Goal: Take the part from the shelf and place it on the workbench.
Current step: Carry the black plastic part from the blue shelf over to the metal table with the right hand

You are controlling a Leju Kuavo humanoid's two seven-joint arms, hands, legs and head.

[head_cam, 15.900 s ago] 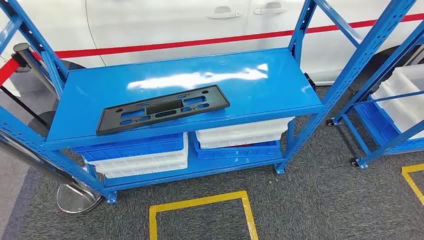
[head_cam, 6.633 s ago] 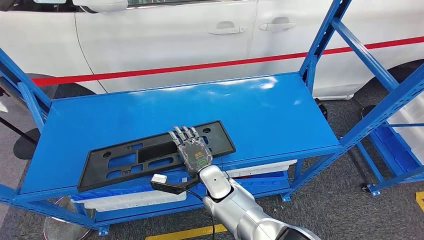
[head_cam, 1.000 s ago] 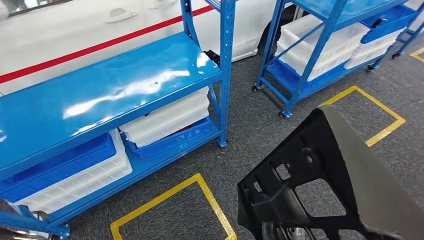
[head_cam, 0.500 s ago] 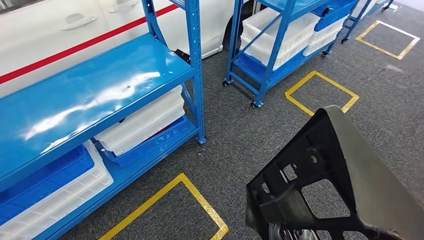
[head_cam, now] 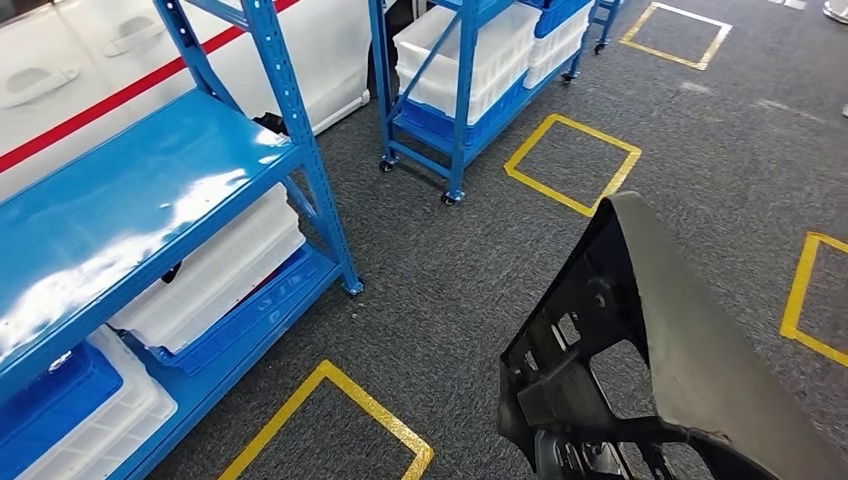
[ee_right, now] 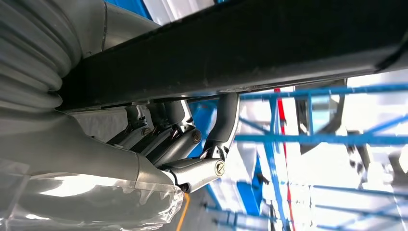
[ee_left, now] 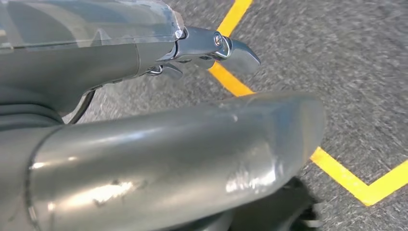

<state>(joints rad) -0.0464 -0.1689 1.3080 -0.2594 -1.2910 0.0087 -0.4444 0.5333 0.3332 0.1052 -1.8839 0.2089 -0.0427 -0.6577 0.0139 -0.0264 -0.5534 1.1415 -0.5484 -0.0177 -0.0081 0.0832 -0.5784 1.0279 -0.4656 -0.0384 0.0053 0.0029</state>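
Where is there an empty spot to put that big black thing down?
The blue shelf top beside the white car looks bare. Below it is crowded with white bins. The right hand grips the black part.

The blue shelf [head_cam: 120, 190] carries white and blue bins [head_cam: 215, 270] on its bottom level. A second blue rack [head_cam: 465, 90] on casters holds white bins too. Both stand on grey carpet [head_cam: 450, 270] marked with yellow tape squares [head_cam: 570, 160].
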